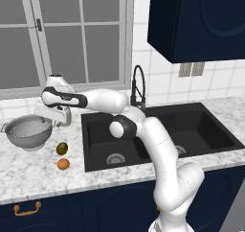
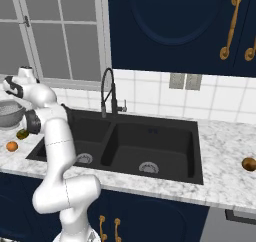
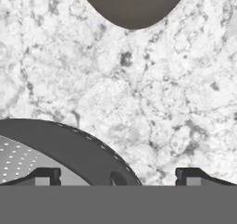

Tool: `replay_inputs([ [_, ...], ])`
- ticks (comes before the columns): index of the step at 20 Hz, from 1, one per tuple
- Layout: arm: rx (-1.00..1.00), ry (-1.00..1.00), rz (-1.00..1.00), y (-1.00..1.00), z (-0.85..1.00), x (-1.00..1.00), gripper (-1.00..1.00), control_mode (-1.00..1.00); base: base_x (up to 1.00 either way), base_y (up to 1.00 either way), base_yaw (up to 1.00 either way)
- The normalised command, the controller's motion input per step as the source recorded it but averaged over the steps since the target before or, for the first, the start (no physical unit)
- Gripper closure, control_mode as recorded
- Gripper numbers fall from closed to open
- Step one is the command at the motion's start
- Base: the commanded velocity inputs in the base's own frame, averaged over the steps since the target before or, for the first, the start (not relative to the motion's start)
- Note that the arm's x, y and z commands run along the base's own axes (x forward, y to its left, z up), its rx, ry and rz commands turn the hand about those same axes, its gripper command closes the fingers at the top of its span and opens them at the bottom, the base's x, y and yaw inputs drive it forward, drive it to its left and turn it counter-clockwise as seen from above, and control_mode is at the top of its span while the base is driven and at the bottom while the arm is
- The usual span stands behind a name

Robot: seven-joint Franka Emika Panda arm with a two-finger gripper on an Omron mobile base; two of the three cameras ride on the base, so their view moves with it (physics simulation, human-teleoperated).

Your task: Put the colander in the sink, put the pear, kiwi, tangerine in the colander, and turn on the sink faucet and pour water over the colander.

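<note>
**Arm reaches for colander as fruit wash begins**

A white arm stretches left across a marble counter toward the colander, which sits on the far left of the worktop, well apart from the black sink it is meant to go into. The gripper hangs just beside the bowl's right rim, its fingers spread wide and closed on nothing; in the hand view one fingertip sits over the perforated rim and the other over bare marble, so the rim appears to lie between the jaws.

By the look of it, the first step is in hand: picking up the colander. The next move likely calls for lowering the hand until the rim wall is well between the fingers, closing on it, then lifting and carrying the bowl right to the nearer basin.

Just in front of the colander lie a dark olive fruit and, nearer still, the tangerine, both untouched on the counter. Another brown fruit rests on the counter far to the right of the sink. The sink faucet stands behind the basins, and no water is running.
</note>
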Motion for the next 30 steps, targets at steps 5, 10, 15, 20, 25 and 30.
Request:
replay_inputs([
  [5, 0.0, 0.05, 0.0, 0.12, -0.45, -0.25, 1.0, -1.0, 0.0, 0.0, 0.0],
  [10, 0.0, -0.02, 0.0, 0.02, -0.29, -0.46, 1.0, -1.0, 0.0, 0.0, 0.0],
  [15, 0.0, -0.24, 0.0, -0.1, 0.02, -0.48, 1.0, -1.0, 0.0, 0.0, 0.0],
  [20, 0.0, -0.29, 0.0, -0.41, 0.05, -0.6, 1.0, -1.0, 0.0, 0.0, 0.0],
  [25, 0.04, -0.27, 0.0, -0.7, -0.01, -0.63, 1.0, -1.0, 0.0, 0.0, 0.0],
  [30, 0.23, -0.13, 0.0, -0.44, 0.49, -0.45, 1.0, -1.0, 0.0, 0.0, 0.0],
])
